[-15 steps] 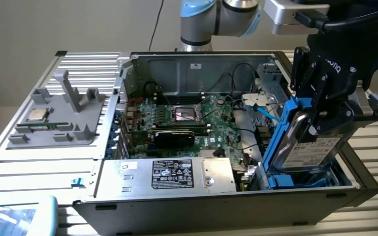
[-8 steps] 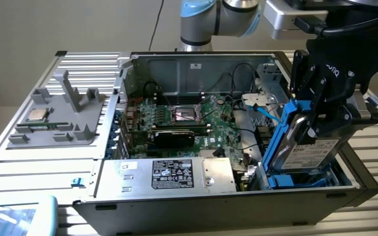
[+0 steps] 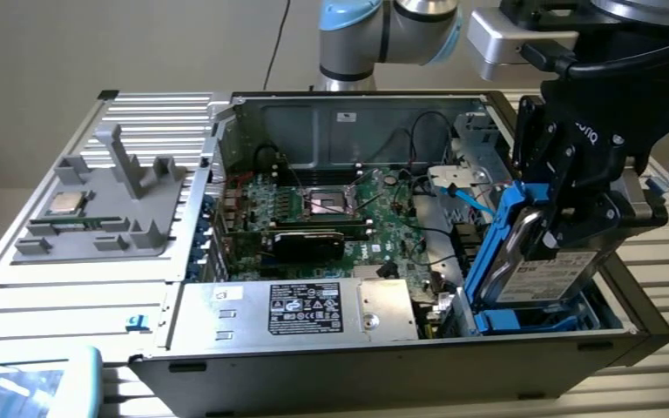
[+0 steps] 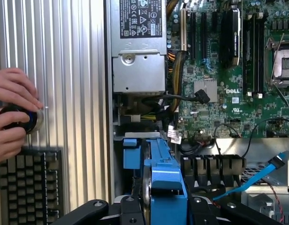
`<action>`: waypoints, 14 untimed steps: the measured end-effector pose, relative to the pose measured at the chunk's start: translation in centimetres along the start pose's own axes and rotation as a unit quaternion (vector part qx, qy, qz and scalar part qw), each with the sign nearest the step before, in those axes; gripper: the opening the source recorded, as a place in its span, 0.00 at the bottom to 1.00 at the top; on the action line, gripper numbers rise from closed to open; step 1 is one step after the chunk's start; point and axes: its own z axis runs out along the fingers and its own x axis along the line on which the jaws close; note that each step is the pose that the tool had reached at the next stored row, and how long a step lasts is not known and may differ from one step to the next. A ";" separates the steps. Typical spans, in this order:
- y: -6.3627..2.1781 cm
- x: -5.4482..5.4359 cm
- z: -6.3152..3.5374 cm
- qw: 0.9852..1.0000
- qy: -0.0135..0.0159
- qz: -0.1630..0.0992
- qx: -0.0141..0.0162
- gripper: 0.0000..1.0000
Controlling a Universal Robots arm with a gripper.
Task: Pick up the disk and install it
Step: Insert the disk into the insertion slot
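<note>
The gripper (image 3: 573,228) is pinching the disk (image 3: 543,279) on edge at the bay (image 3: 543,320), on the exterior view's right — installing is in hand. Seating is likely calling for square alignment.

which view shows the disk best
The exterior view: the disk shows its broad face with white label and blue carrier, standing nearly upright in the gripper. The wrist view sees it edge-on: the blue carrier's top and a thin silver rim.

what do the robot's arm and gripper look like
The arm has silver-grey tubes and rounded joints with light blue caps. A pale grey block sits at the wrist, with a black cable. The gripper is black and angular with white lettering on its side.
</note>
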 end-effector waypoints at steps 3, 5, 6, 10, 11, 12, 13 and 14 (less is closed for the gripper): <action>-0.03 0.0 0.15 1.000 0.000 0.000 -0.001 0.37; -0.05 0.0 0.26 1.000 0.000 0.000 -0.001 0.37; -0.06 0.0 0.31 1.000 0.000 0.000 -0.001 0.37; -0.11 0.0 0.62 1.000 0.000 0.000 -0.003 0.37; -0.11 0.0 0.67 1.000 0.000 0.000 -0.003 0.37; -0.12 0.0 0.71 1.000 0.000 0.000 -0.003 0.37; -0.12 0.0 0.75 1.000 0.000 0.000 -0.003 0.37; -0.13 0.0 0.80 1.000 0.000 0.000 -0.004 0.37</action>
